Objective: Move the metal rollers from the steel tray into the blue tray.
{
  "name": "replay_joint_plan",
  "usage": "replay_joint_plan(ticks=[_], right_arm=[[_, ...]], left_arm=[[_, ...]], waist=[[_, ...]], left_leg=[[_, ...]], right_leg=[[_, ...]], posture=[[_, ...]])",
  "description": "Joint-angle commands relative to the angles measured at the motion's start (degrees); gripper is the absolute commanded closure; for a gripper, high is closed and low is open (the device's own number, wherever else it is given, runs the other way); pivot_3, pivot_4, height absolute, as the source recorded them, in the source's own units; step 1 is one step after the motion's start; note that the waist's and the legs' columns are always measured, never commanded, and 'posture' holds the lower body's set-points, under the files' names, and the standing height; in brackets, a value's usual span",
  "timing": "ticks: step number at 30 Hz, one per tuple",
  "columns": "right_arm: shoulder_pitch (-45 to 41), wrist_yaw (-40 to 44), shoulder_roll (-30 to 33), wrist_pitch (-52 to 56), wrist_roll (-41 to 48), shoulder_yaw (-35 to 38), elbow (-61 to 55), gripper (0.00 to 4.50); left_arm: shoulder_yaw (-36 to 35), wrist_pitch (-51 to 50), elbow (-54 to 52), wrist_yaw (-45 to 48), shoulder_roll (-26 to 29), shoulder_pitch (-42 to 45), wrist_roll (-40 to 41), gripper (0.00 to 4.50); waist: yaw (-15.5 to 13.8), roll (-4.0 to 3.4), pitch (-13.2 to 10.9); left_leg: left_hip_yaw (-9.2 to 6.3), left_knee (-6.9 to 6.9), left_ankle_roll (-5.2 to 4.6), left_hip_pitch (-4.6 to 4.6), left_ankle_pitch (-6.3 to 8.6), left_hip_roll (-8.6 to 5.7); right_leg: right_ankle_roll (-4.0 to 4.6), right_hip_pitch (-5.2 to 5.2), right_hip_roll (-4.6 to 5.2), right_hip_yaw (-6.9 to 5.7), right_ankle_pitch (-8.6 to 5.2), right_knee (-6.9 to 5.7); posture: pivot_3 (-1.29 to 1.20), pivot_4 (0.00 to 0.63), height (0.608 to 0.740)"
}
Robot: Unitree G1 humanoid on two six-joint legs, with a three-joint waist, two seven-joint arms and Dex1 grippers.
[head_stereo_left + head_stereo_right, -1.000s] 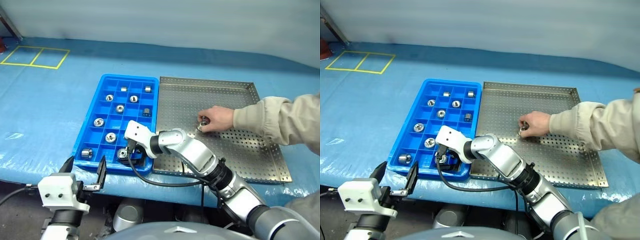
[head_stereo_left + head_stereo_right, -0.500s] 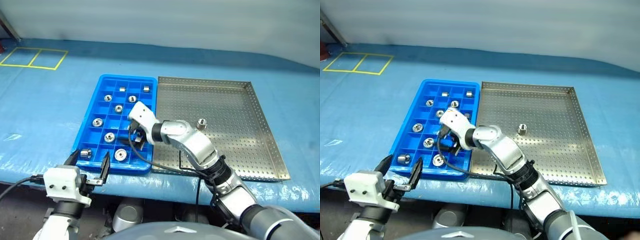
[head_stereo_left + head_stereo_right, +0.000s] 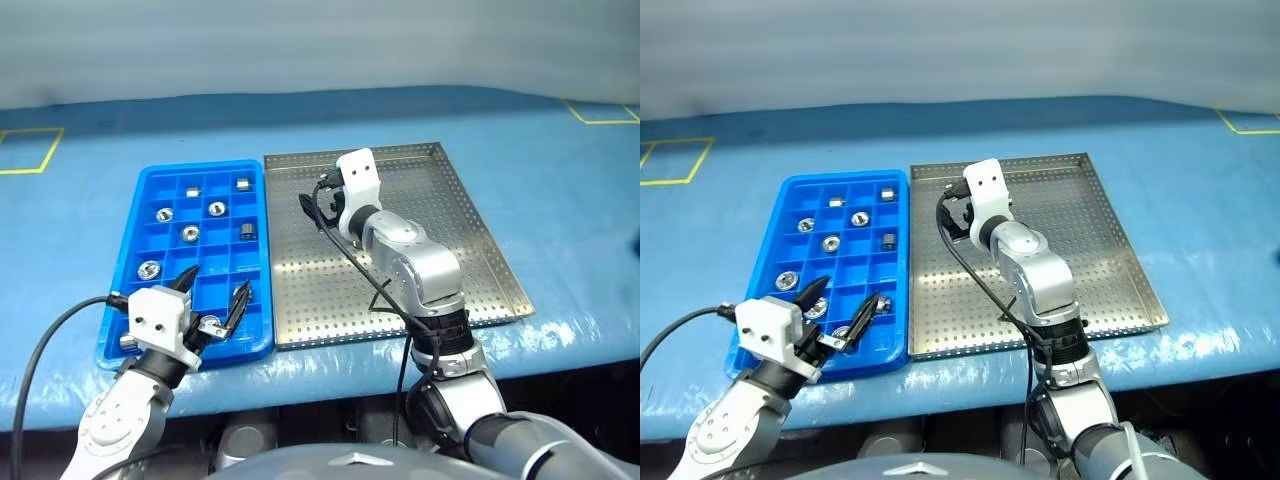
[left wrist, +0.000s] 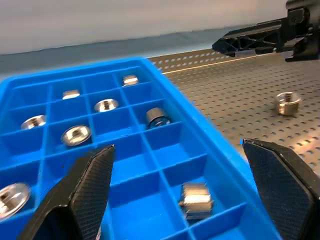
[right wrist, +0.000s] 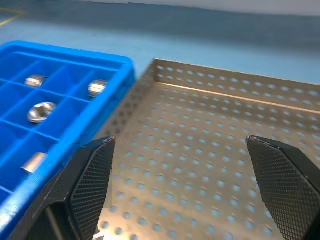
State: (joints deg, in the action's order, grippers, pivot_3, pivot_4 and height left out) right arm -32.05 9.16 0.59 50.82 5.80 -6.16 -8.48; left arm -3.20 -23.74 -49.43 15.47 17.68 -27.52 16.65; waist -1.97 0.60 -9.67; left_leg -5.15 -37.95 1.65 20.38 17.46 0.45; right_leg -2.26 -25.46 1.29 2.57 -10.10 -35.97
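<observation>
Blue tray (image 3: 255, 250) sits on the blue-covered tabletop (image 3: 560, 200), touching the left long side of the steel tray (image 3: 480, 270). Rollers (image 3: 190, 233) lie scattered singly in the blue tray's compartments, some flat with the hole up, a few on their side. One roller (image 4: 287, 102) is on the steel tray, seen from the left wrist view near the right hand's black fingers.

Left hand (image 3: 211, 297) is low over the near end of the blue tray, fingers spread wide, holding nothing. From its wrist view a roller (image 4: 196, 200) lies on its side in a near compartment between the finger (image 4: 89, 189) tips.

Right hand (image 3: 953, 212) is over the far left part of the steel tray, arm reaching across the perforated sheet, pointing toward the steel tray's far side. Fingers wide apart in its wrist view, nothing between them, only bare steel tray floor.
</observation>
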Motion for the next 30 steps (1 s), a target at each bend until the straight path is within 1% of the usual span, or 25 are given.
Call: replay_joint_plan(ticks=[1, 2, 6, 13, 20, 23, 28, 29, 30], right_arm=[[0.83, -2.63, -0.42, 1.52, -0.58, 1.09, -3.51, 0.06], [1.34, -3.17, -0.5, 1.9, -0.7, 1.16, -3.76, 0.06], [3.27, -4.35, -0.79, 2.46, -1.08, 1.0, -3.88, 0.06], [6.26, -3.17, -1.12, 2.11, -0.31, -0.97, -1.89, 0.06], [5.98, -3.81, -0.64, -1.8, -2.24, -1.89, 3.64, 0.06], [5.5, -3.71, -1.11, -3.52, -2.22, -1.37, 6.37, 0.67], [4.98, -3.55, -1.28, -5.99, -2.76, -1.63, 9.6, 2.38], [4.88, -3.45, -1.38, -6.13, -2.67, -1.56, 9.85, 2.66], [4.8, -3.28, -1.45, -6.16, -2.65, -1.68, 10.05, 2.81]], left_arm=[[1.23, -1.27, 0.57, 1.58, 1.1, 2.85, 1.19, 0.0], [1.57, -1.64, 0.88, 1.93, 1.31, 3.76, 1.39, 0.0], [2.5, -2.37, 2.07, 3.07, 1.76, 6.03, 1.69, 0.0], [5.73, -2.92, 3.29, 4.42, 2.14, 8.49, 1.87, 0.0], [6.88, -2.37, 3.93, 4.79, 2.01, 9.01, 1.51, 0.0], [7.12, -2.15, 4.05, 4.48, 1.67, 9.0, 1.3, 0.0], [7.37, -1.8, 4.11, 3.83, 1.21, 8.85, 0.83, 0.0], [7.4, -1.78, 4.13, 3.73, 1.16, 8.87, 0.79, 0.0], [7.43, -1.7, 4.13, 3.56, 1.07, 8.8, 0.72, 0.0]], waist=[[1.34, -0.05, 0.03], [1.88, -0.06, 0.03], [3.41, -0.06, 0.04], [3.77, -0.07, 0.04], [3.92, -0.06, 0.05], [3.9, -0.06, 0.05], [3.79, -0.06, 0.05], [3.77, -0.06, 0.05], [3.73, -0.06, 0.05]], left_leg=[[0.02, 0.0, 0.0, -0.01, 0.0, 0.0], [0.03, 0.0, -0.01, -0.02, 0.0, 0.0], [0.07, -0.01, -0.02, -0.06, 0.0, 0.01], [0.14, -0.03, -0.04, -0.2, 0.0, 0.0], [0.18, -0.02, -0.04, -0.25, 0.0, 0.0], [0.19, -0.03, -0.04, -0.26, 0.0, 0.0], [0.2, -0.02, -0.04, -0.27, 0.0, 0.0], [0.2, -0.02, -0.04, -0.27, 0.0, 0.0], [0.2, -0.02, -0.04, -0.27, 0.0, 0.0]], right_leg=[[-0.04, 0.0, 0.01, 0.02, 0.05, 0.0], [-0.22, 0.0, 0.01, 0.02, 0.16, 0.0], [-0.22, 0.01, 0.01, 0.05, 0.22, -0.02], [-0.28, 0.14, 0.0, 0.16, 0.25, -0.03], [-0.29, 0.17, -0.02, 0.23, 0.26, -0.04], [-0.3, 0.18, -0.02, 0.25, 0.27, -0.03], [-0.31, 0.18, -0.03, 0.26, 0.27, -0.04], [-0.31, 0.18, -0.03, 0.26, 0.27, -0.03], [-0.31, 0.18, -0.03, 0.26, 0.27, -0.04]], posture=[[0.08, 0.15, 0.74], [0.07, 0.15, 0.74], [0.06, 0.15, 0.74], [0.06, 0.15, 0.74], [0.07, 0.15, 0.74], [0.08, 0.15, 0.74], [0.09, 0.15, 0.74], [0.1, 0.15, 0.74], [0.1, 0.15, 0.74]])
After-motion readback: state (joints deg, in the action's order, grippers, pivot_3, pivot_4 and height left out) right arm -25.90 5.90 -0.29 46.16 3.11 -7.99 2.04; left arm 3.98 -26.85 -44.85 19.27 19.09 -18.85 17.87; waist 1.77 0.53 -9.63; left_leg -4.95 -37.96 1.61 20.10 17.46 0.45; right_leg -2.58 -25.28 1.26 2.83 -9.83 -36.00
